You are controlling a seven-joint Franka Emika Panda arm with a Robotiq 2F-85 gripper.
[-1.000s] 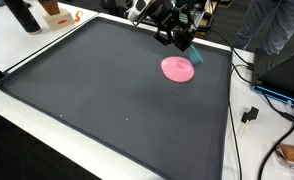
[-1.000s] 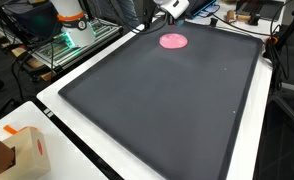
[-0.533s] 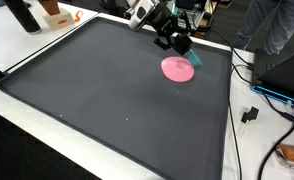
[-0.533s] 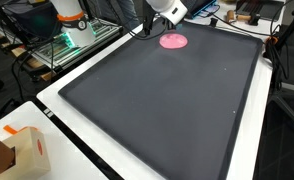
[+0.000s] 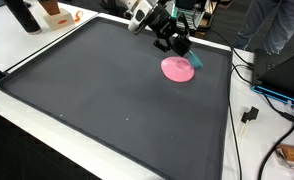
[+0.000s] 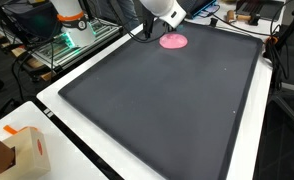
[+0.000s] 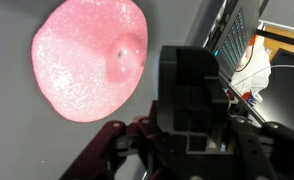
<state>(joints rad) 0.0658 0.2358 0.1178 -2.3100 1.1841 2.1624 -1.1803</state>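
Pink plate (image 5: 177, 69), only one, lies near the single claw (image 5: 179, 46).

The end effector (image 5: 178, 45) has come down toward the pink disc (image 5: 177, 69) (only slightly).

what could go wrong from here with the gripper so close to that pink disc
The gripper hangs just beside the pink disc; coming down off-centre, it might shove the disc across the dark mat. A small teal thing is held in the gripper's fingers and could knock the disc.
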